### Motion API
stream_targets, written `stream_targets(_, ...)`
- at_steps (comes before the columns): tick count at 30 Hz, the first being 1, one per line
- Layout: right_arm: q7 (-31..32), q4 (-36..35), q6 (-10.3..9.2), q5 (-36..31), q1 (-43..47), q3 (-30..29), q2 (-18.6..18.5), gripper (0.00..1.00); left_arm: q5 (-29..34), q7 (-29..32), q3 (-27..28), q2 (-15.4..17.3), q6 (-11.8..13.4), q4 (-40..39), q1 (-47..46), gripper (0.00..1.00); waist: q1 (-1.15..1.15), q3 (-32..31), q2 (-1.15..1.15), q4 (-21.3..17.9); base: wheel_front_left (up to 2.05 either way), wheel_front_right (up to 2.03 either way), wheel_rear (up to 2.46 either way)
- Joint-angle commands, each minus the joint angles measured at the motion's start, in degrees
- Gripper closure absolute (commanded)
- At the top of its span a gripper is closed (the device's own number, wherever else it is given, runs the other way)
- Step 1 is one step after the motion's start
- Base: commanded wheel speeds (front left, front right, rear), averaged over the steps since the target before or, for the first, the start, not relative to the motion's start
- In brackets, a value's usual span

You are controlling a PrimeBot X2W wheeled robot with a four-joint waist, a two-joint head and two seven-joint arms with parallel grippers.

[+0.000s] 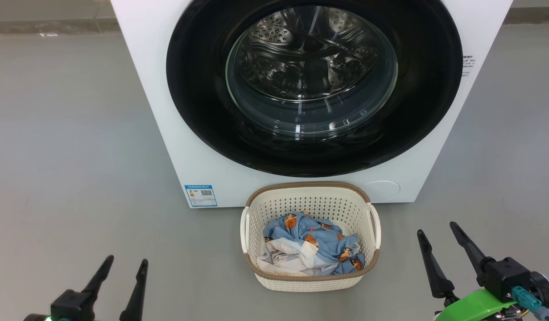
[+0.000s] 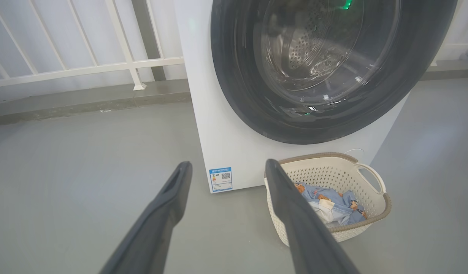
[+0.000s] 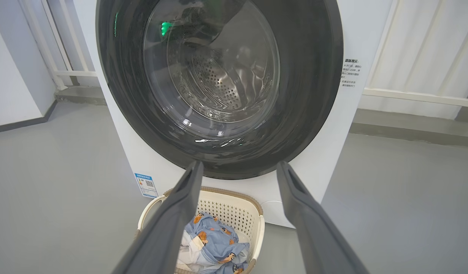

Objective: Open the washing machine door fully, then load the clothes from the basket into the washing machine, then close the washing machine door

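Observation:
The white washing machine (image 1: pixel 167 116) stands in front of me with its round black door (image 1: pixel 198 80) lying flat against the front, glass bowl window at its centre. On the floor right below it sits the cream basket (image 1: pixel 311 200) holding the light blue printed clothes (image 1: pixel 319 240) and a white piece. My left gripper (image 1: pixel 126 263) is open at the lower left and my right gripper (image 1: pixel 437 228) is open at the lower right, both empty and well short of the basket. The left wrist view shows the door (image 2: pixel 241 87) and basket (image 2: pixel 370 205); the right wrist view shows the door (image 3: pixel 310 76) and clothes (image 3: pixel 213 236).
Grey floor (image 1: pixel 69 156) spreads around the machine on both sides. A white railing (image 2: pixel 85 68) on a low kerb runs behind the machine. A blue label sticker (image 1: pixel 200 195) is at the machine's lower left corner.

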Motion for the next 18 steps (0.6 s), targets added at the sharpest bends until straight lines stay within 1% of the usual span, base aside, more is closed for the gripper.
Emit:
stream_targets(1, -0.69, -1.62, -0.06, -0.38, -1.4, 0.83, -0.3, 0.0, 0.35, -0.78, 2.21, 1.21, -0.08, -1.49, -1.22, 0.0, 0.0, 0.01, 0.0, 0.01, 0.0, 0.0, 0.0)
stream_targets(9, -0.69, -1.87, -0.06, -0.46, -1.27, 0.22, -0.01, 0.0, -0.45, -0.78, 3.21, 0.81, -0.08, -0.92, -1.25, 0.0, 0.0, -0.05, 0.0, 0.01, 0.0, 0.0, 0.0)
stream_targets(18, -0.69, -2.19, -0.06, -0.44, -1.21, 0.35, 0.0, 0.0, 0.01, -0.78, 5.26, -0.21, -0.08, -0.38, -1.29, 0.0, 0.0, -0.04, 0.0, -0.13, 0.0, 0.0, 0.0)
